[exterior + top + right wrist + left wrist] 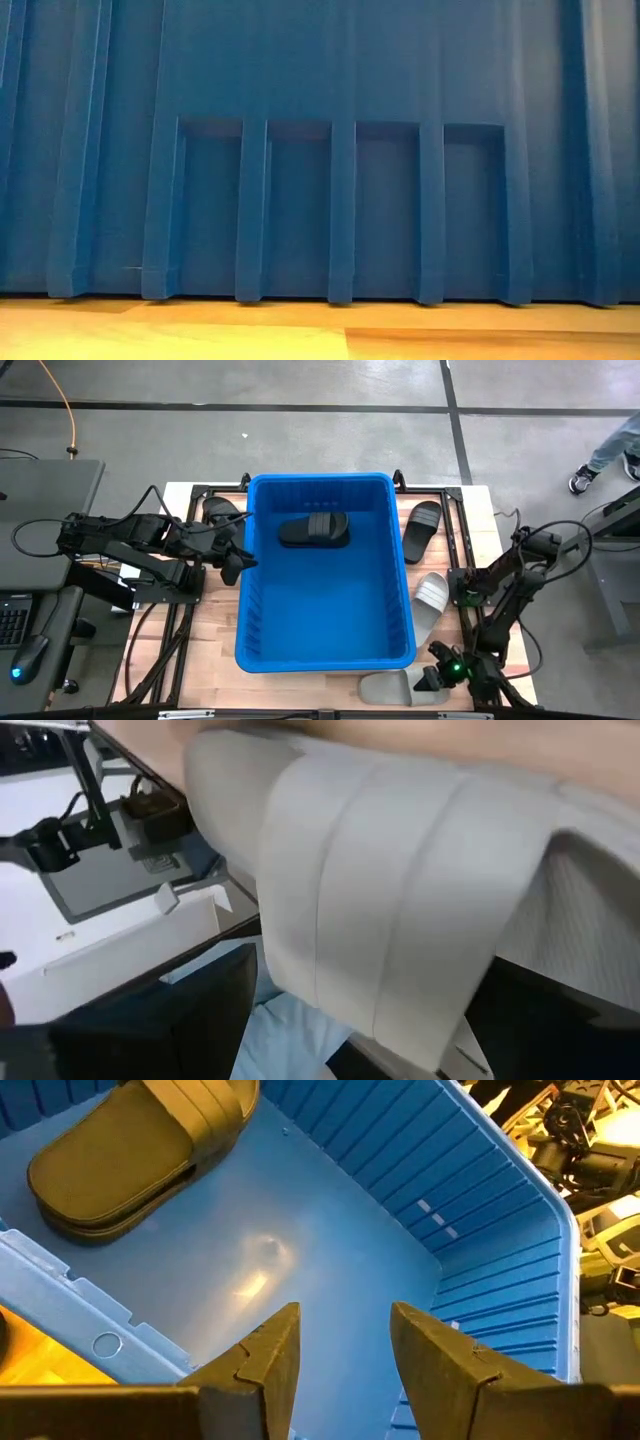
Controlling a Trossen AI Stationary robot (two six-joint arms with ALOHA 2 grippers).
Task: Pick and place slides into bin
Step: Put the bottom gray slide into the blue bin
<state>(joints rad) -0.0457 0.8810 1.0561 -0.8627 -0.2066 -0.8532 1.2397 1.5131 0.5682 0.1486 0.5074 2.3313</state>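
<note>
The left gripper (237, 565) hangs at the bin's (262, 650) nine o'clock rim, its two fingers (270, 1355) parted with a clear gap between them and nothing in it; the left wrist view shows them just above the blue wall, looking down onto the floor of the tub. Inside the bin, toward twelve o'clock, one black slide (315, 529) lies flat on the floor, well apart from every wall except the far one, which it is near; the rest of the floor is open. The right gripper (437, 677) is low at the table's five o'clock corner, right at the strap end of a light grey slide (402, 686) that lies just outside the bin's six o'clock wall. In the right wrist view that slide's ribbed strap (400, 970) fills the picture, with a dark finger on each side of it, the claw still open around the sandal. A second grey slide (430, 606) lies along the bin's three o'clock wall, a black one (422, 529) beyond it toward two o'clock, and another black one (220, 515) at the ten o'clock corner, beside the left arm. The low view shows only the bin's ribbed wall (330, 150) standing on the wooden table (200, 335).
</note>
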